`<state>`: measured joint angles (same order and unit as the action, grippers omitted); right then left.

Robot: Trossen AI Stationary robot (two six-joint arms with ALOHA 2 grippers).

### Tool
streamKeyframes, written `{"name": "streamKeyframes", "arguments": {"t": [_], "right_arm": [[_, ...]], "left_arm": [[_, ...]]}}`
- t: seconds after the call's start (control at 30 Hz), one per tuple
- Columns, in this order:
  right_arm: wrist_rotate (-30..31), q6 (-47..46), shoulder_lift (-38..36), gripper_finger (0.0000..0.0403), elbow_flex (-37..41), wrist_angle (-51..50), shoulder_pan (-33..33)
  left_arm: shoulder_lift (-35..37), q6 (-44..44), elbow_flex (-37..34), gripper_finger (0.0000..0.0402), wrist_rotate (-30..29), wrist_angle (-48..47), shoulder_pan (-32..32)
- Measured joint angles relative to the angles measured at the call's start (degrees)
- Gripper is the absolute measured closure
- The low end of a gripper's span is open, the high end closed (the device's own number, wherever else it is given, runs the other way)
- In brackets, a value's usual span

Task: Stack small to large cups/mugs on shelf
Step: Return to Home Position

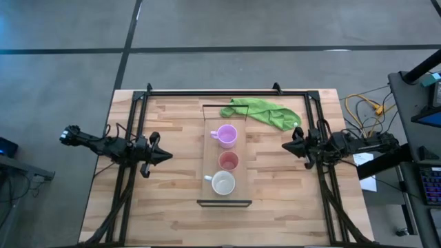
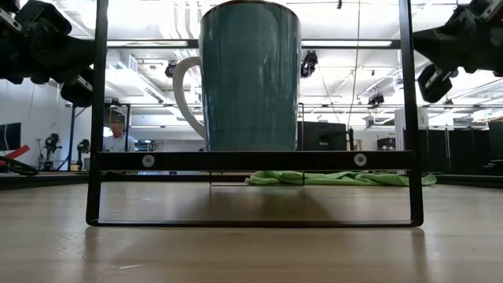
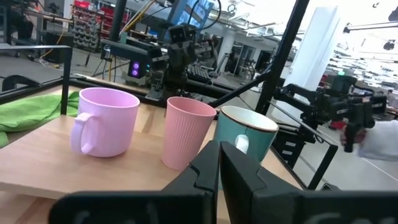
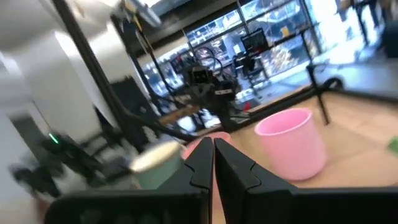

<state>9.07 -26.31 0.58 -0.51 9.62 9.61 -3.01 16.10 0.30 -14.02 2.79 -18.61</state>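
Where the shelf (image 1: 241,195) has its near end stands the teal mug (image 1: 223,183), then the pink cup (image 1: 229,161), then the purple mug (image 1: 227,136) (handle to the left). The left gripper (image 1: 164,156) and right gripper (image 1: 285,146) flank them, fingers pressed together. A green cloth (image 1: 265,114) lies farthest.

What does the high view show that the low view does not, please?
Only the high view shows the purple mug and pink cup in a row with the third mug. Only the low view shows that mug's teal outside and a person beyond. Both show the shelf, the green cloth, and the left arm and right arm at its sides.
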Motion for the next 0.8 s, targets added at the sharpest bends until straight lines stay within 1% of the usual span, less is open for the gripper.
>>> {"name": "streamKeyframes", "arguments": {"t": [0.17, 0.3, 0.43, 0.57, 0.8], "right_arm": [[0.01, 14.69, 0.00, 0.0394, 0.00, -2.67, 0.01], [0.01, 22.04, 0.07, 0.0394, 0.00, -4.15, 0.00], [0.01, 23.40, -0.04, 0.0394, 0.00, -3.90, 0.00], [0.01, 23.38, -0.04, 0.0394, 0.00, -3.88, 0.00], [0.01, 23.38, -0.04, 0.0394, 0.00, -3.72, 0.00]], "left_arm": [[0.04, -0.02, -0.02, 0.0402, -0.02, -0.01, 0.00], [-0.09, -0.40, -0.02, 0.0402, -0.19, 0.27, 0.00], [-0.39, -5.95, -0.02, 0.0402, -0.59, 0.74, 0.00], [-0.34, -6.42, -0.02, 0.0402, -0.55, 1.25, 0.00], [-0.26, -12.36, -0.02, 0.0402, -0.37, 1.01, 0.00]]}}
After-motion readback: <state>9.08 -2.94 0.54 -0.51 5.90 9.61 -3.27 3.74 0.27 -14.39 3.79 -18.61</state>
